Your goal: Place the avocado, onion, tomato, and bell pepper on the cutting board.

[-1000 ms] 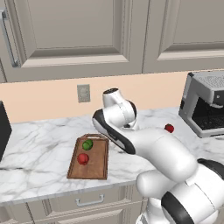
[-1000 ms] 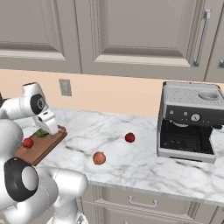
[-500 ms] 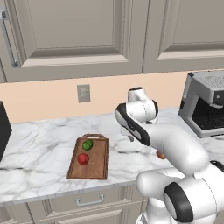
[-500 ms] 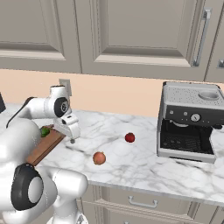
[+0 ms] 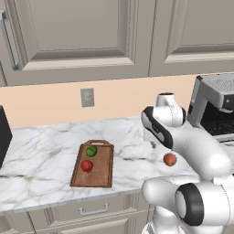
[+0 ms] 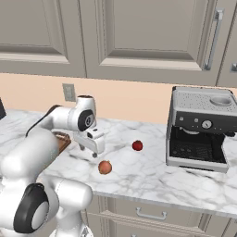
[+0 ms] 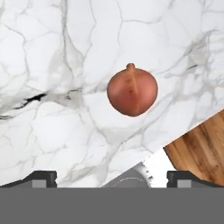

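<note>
Marble counter (image 5: 41,173). Cutting board (image 5: 93,165), center-left of left base view, holds avocado (image 5: 91,151) and 1 red ball (image 5: 86,166). Onion (image 7: 132,95) lies off-board, mid-frame in hand view. Gripper (image 6: 94,143) spread, empty.

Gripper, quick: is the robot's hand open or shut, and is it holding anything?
Gripper: open and empty, fingertips wide apart above the counter, the onion ahead of it untouched.

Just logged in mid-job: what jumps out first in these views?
The cutting board on the marble counter already carries the avocado and a red tomato. The gripper hangs open above the onion, near the counter's front edge. A second red item lies toward the coffee machine.
</note>
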